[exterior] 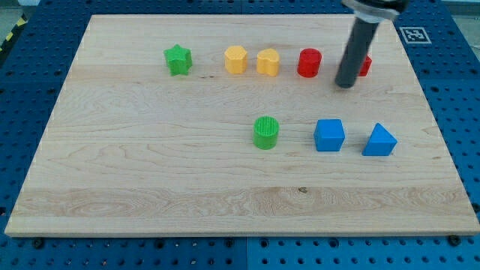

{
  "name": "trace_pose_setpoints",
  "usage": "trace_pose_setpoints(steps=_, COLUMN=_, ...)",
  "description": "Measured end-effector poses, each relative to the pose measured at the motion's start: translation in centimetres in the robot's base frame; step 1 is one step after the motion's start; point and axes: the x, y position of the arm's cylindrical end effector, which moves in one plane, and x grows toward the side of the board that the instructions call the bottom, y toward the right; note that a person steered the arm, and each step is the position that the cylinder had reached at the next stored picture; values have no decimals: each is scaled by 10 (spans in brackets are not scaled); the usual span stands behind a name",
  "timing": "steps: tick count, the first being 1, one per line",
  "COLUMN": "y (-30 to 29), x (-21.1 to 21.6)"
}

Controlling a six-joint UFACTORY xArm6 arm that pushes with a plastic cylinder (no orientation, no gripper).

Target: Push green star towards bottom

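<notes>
The green star (178, 60) lies near the view's top left of the wooden board (150, 172). My tip (345, 84) is far to the star's right, touching nothing that I can make out. It stands just below and between a red cylinder (309, 63) and a second red block (364, 66), which the rod partly hides. The rod (357, 49) comes down from the view's top right.
A yellow hexagon (235, 59) and a yellow block (268, 62) sit in the row to the star's right. A green cylinder (265, 133), a blue cube (329, 136) and a blue triangular block (379, 141) lie lower down, right of centre.
</notes>
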Motion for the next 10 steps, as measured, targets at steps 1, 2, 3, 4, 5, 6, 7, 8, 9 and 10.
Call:
trace_pose_setpoints(steps=1, y=-62, x=6)
trace_pose_setpoints(steps=2, y=-125, x=17)
trace_pose_setpoints(steps=3, y=-202, x=26)
trace_pose_setpoints(steps=4, y=-279, x=23)
trace_pose_setpoints(steps=5, y=-341, x=0)
trace_pose_setpoints(steps=6, y=-339, x=-62)
trace_pose_setpoints(steps=7, y=-294, x=-106)
trace_pose_setpoints(steps=8, y=-272, x=-109)
trace_pose_setpoints(steps=9, y=-272, x=-99)
trace_pose_setpoints(steps=10, y=-272, x=-85)
